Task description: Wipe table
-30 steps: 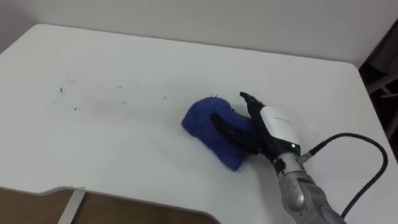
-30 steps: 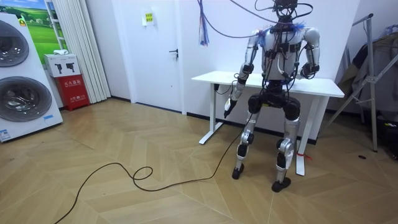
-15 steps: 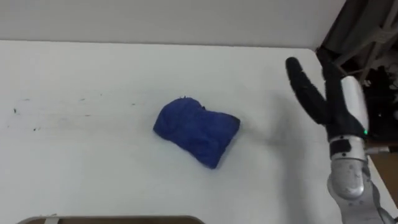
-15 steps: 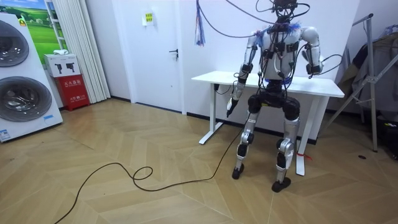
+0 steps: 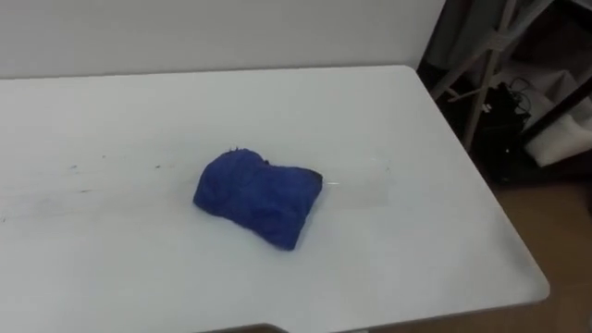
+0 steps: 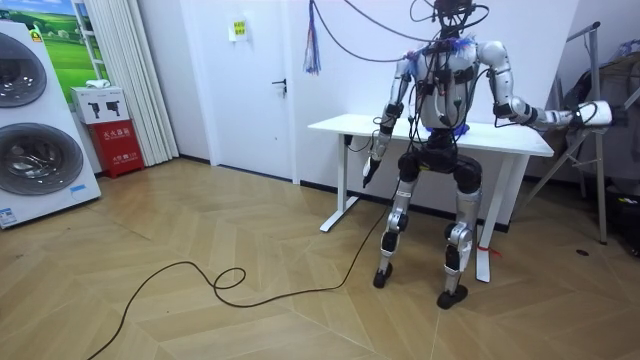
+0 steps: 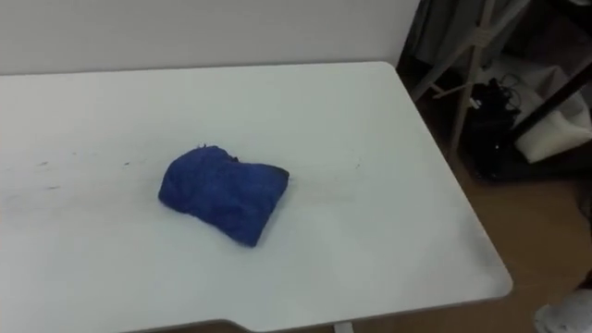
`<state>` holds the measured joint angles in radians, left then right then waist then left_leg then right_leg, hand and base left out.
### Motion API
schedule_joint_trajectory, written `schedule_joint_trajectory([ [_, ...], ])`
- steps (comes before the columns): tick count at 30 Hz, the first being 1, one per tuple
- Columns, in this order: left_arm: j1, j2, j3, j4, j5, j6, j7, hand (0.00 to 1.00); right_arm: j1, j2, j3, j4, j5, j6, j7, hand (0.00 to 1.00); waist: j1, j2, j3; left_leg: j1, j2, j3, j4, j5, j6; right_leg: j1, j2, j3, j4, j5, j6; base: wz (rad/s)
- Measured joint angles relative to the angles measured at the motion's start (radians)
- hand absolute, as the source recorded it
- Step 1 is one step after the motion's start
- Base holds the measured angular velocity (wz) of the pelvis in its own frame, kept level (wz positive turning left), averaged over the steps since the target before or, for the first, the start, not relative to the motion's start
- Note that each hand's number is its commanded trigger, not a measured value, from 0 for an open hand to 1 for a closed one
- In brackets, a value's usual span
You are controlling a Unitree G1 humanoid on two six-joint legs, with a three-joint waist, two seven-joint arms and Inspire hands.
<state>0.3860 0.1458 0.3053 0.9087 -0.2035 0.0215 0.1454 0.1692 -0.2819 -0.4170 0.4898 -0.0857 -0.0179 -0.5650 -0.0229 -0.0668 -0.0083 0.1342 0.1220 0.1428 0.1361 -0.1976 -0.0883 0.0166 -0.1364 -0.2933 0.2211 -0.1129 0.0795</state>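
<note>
A crumpled blue cloth (image 5: 257, 196) lies by itself on the white table (image 5: 388, 120), a little left of the middle of the eye views, with no hand on it. Faint dark marks (image 5: 76, 169) streak the tabletop to its left. In the room view I stand at the table's long side with my back to the camera. My right hand (image 6: 590, 113) is stretched out at table height past the table's end on the room view's right, fingers straight. My left hand (image 6: 369, 172) hangs relaxed below the tabletop on the room view's left.
The table's right end and rounded front corner (image 5: 532, 282) are in view, with wooden floor beyond. A metal rack and dark clutter (image 5: 499, 102) stand just off that end. A dark cable (image 6: 230, 285) loops over the floor behind me.
My right hand let go of the blue cloth, rose, and swung out to the right past the table's end. The eye views turned to the right. The cloth lies where it was left.
</note>
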Motion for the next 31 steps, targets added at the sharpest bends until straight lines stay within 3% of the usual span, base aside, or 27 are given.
schedule_joint_trajectory([
  [7, 0.007, -0.001, 0.01, 0.017, 0.001, 0.021, -0.006, 0.0, 0.016, -0.001, -0.021, 0.393, 0.14, 0.033, 0.01, 0.0, -0.007, 0.001, 0.0017, -0.003, 0.0, -0.002, -0.001, -0.011, 0.0, 0.002, 0.001, 0.002, -0.001, -0.006, 0.006, 0.01],
  [9, 0.007, -0.001, 0.009, 0.019, 0.015, 0.028, -0.013, 0.0, 0.017, 0.002, -0.018, 0.527, 0.169, 0.047, 0.068, 0.0, -0.007, 0.005, -0.0024, -0.001, -0.002, -0.003, 0.002, -0.016, 0.001, 0.004, 0.001, 0.016, -0.001, -0.012, 0.008, 0.0],
  [11, -0.002, 0.0, 0.007, 0.019, 0.021, 0.031, -0.02, 0.0, 0.019, 0.008, 0.007, 0.619, 0.177, 0.066, 0.121, 0.0, -0.004, 0.012, -0.0002, -0.002, -0.003, -0.006, 0.006, -0.016, 0.002, 0.007, 0.0, 0.016, -0.001, -0.012, 0.008, 0.02],
  [13, -0.008, -0.007, 0.006, 0.019, 0.02, 0.036, -0.02, 0.0, 0.023, 0.029, 0.038, 0.662, 0.178, 0.084, 0.169, 0.0, -0.004, 0.014, -0.0009, -0.001, -0.003, -0.005, 0.017, -0.016, 0.003, 0.009, 0.0, 0.018, 0.0, -0.012, 0.008, 0.0],
  [15, -0.031, -0.01, -0.015, 0.047, 0.021, 0.039, -0.018, 0.0, 0.025, 0.054, 0.125, 0.728, 0.168, 0.096, 0.222, 0.0, 0.004, 0.019, -0.0001, 0.003, -0.004, -0.006, 0.024, -0.017, 0.004, 0.018, -0.002, 0.017, -0.001, -0.013, 0.009, 0.0],
  [20, -0.048, -0.023, -0.044, 0.07, 0.046, 0.051, 0.002, 0.0, 0.012, 0.123, 0.206, 0.752, 0.156, 0.142, 0.288, 0.0, 0.024, 0.034, 0.0004, 0.013, -0.004, -0.008, 0.022, -0.022, 0.004, 0.032, 0.0, 0.017, -0.01, -0.013, 0.011, 0.02],
  [23, -0.064, -0.024, -0.084, 0.092, 0.058, 0.044, 0.039, 0.0, -0.003, 0.146, 0.255, 0.714, 0.158, 0.138, 0.311, 0.0, 0.038, 0.045, 0.0013, 0.01, -0.005, -0.011, 0.019, -0.025, 0.005, 0.036, 0.001, 0.017, -0.018, -0.006, 0.012, 0.04],
  [26, -0.08, -0.032, -0.097, 0.104, 0.065, 0.031, 0.066, 0.0, -0.02, 0.164, 0.317, 0.678, 0.161, 0.098, 0.345, 0.0, 0.05, 0.051, 0.0007, 0.0, -0.005, -0.024, 0.025, -0.025, 0.005, 0.036, 0.001, 0.016, -0.019, -0.005, 0.011, 0.1],
  [31, -0.109, -0.048, -0.164, 0.107, 0.088, 0.021, 0.09, 0.0, -0.072, 0.172, 0.437, 0.668, 0.144, 0.069, 0.416, 0.0, 0.061, 0.066, 0.0038, -0.023, -0.006, -0.056, 0.03, -0.025, 0.005, 0.036, 0.0, -0.011, -0.023, -0.005, 0.01, 0.17],
])
